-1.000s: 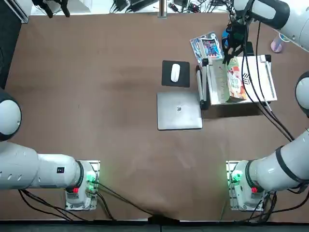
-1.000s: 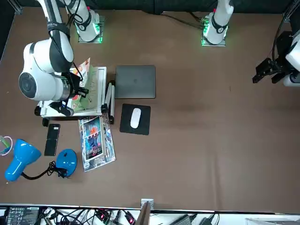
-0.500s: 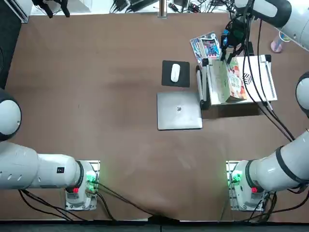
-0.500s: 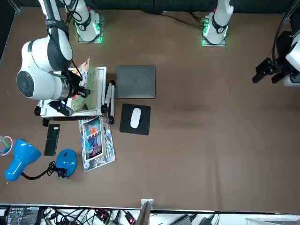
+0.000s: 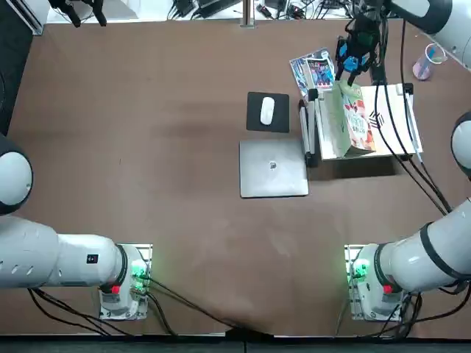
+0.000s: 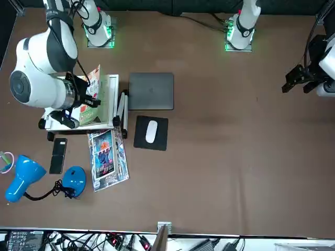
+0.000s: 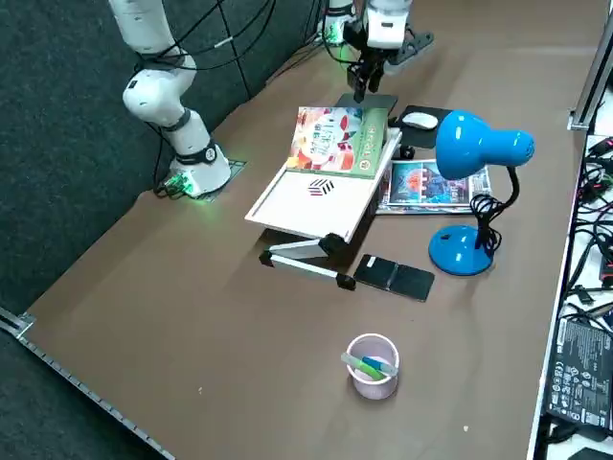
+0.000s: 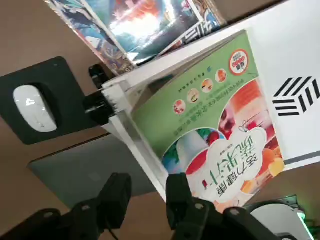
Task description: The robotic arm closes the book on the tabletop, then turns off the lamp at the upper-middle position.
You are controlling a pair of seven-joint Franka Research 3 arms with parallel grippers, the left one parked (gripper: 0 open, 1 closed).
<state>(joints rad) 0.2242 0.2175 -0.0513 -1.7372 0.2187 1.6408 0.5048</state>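
- Your right gripper [image 8: 149, 186] has its jaws spread, with nothing pinched between them; it hangs by the far end of the book, as you see from the top view.
- Your working arm [image 6: 51, 57], white with grey bands, reaches over the stand, black cables trailing along it.
- The book [image 8: 215, 125] is on the white stand [image 7: 306, 206], its light green cover with fruit pictures showing. You can see a gap under one edge of the cover in the wrist view; you can't tell whether it is fully shut.
- Just past the stand's far edge you have the glossy blue booklet [image 5: 318, 72], flat on the table.
- To the left of the stand sits the closed grey laptop [image 5: 274, 169], and beyond it the black mouse pad [image 5: 254, 121] with the white mouse [image 5: 267, 110] on top.
- Your lamp [image 7: 479, 146] stands on its round blue base [image 7: 460, 251], its blue head held up on a black gooseneck; you can't tell if it is lit.
- Between the stand and the lamp base lies a black folding phone [image 7: 395, 277].
- The translucent pink cup [image 7: 374, 379] stands apart from the lamp, pens inside it.
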